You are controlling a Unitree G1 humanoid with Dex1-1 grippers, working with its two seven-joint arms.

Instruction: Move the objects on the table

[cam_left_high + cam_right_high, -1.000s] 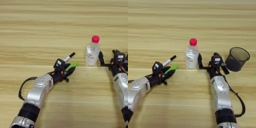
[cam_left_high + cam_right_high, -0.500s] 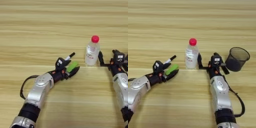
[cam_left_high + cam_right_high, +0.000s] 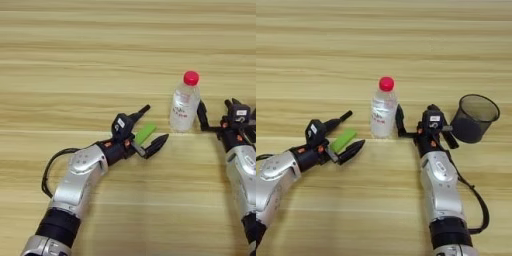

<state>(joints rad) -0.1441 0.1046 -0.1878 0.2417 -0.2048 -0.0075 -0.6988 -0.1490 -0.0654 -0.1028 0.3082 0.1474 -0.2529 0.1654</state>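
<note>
A bright-green block (image 3: 145, 134) lies on the table (image 3: 75, 60) between the two spread black fingers of my left gripper (image 3: 153, 125), which is open around it. One finger points up past the block, the other reaches under its right end. The clear bottle with a red cap (image 3: 384, 110) stands upright in the middle. My right gripper (image 3: 423, 127) is open just right of it, and one finger (image 3: 400, 121) stands close beside the bottle's side. A dark grey cup (image 3: 474, 117) stands upright to the right of that gripper.
Light-wood planks run across the whole view. A black cable (image 3: 50, 170) loops beside my left forearm. The cup sits close behind the right gripper's outer finger (image 3: 449, 140).
The left gripper's lower finger has swung out to the right beneath the green block, so its fingers are spread wider. The bottle, the cup and the right arm have stayed put.
</note>
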